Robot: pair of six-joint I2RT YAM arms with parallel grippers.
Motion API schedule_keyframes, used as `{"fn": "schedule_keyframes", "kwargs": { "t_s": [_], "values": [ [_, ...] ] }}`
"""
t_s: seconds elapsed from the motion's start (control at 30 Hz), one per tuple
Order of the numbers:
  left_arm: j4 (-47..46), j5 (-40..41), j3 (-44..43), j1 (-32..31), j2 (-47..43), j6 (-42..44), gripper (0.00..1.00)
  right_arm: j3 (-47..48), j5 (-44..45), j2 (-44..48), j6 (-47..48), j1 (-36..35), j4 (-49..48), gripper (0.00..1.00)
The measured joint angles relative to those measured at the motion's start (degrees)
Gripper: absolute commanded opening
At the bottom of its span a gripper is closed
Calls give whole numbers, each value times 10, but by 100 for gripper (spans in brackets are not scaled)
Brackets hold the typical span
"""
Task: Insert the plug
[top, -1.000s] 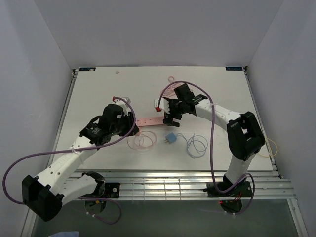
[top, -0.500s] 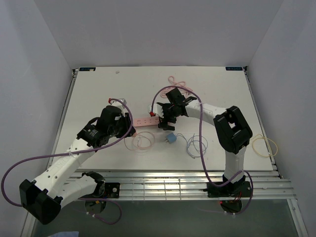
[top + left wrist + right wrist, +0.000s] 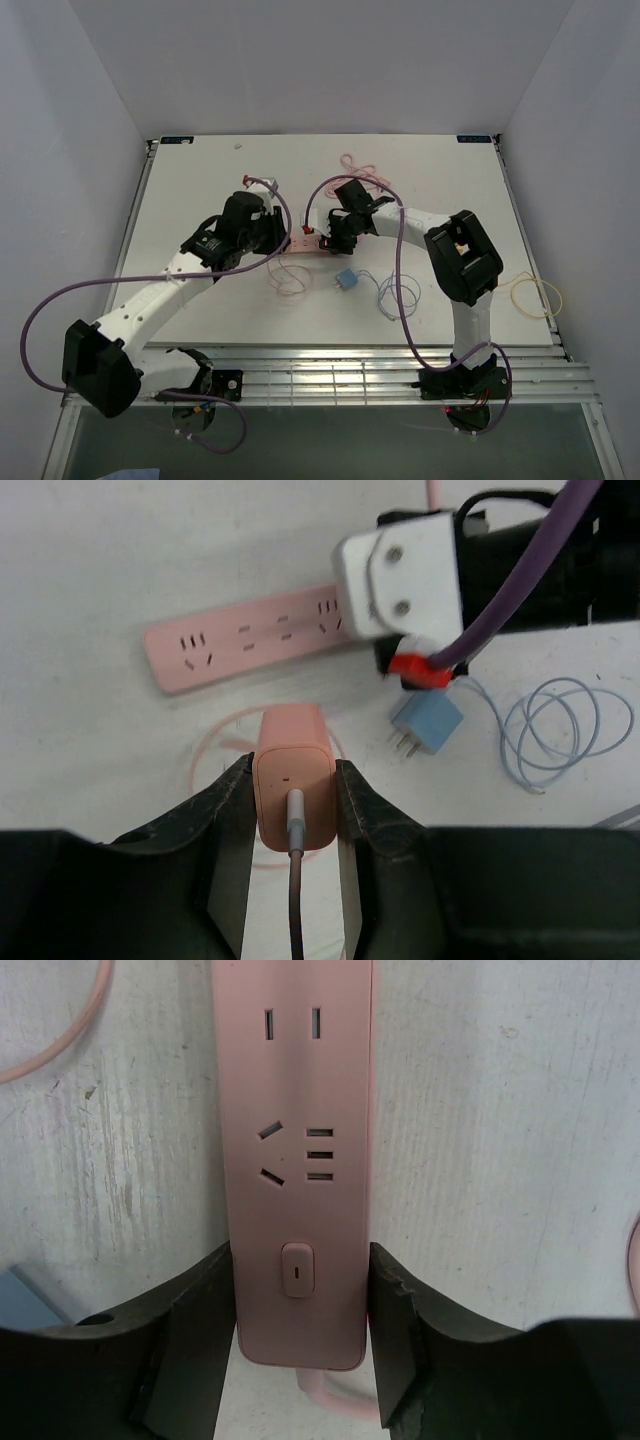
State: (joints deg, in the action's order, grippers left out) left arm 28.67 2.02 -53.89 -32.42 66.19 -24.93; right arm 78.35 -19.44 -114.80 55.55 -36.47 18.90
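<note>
White walls closed round a pale surface (image 3: 200, 180) where the pink power strip (image 3: 250, 638) lay flat. The left pincer (image 3: 292, 778) was clamped on the pink plug (image 3: 293, 805), held near the strip but apart from it. The right pincer (image 3: 298, 1265) pressed both sides of the strip's switch end. I judged the plug light, rigid and smooth, best held by its flat sides

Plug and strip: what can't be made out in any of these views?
- Plug prongs: left wrist view, hidden behind the plug's own body.
- Strip far sockets: right wrist view, cut off by the top edge.
- Strip in the top view: mostly covered by both arms, and the sockets are too small to tell apart.
</note>
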Motion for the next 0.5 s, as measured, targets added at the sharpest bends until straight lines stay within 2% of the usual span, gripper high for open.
{"fn": "schedule_keyframes", "kwargs": {
  "t_s": [0.2,0.33,0.4,0.5],
  "values": [
    [-90,-7,-113,1,113,126,0,0,-14,0,4,25,4,24],
    [-112,-16,-181,16,144,248,0,0,-23,0,10,52,10,21],
    [-104,-47,-215,47,147,318,0,0,-26,1,15,61,14,18],
    [-66,-103,-296,134,156,416,0,0,-33,3,20,72,20,18]
  ]
}}
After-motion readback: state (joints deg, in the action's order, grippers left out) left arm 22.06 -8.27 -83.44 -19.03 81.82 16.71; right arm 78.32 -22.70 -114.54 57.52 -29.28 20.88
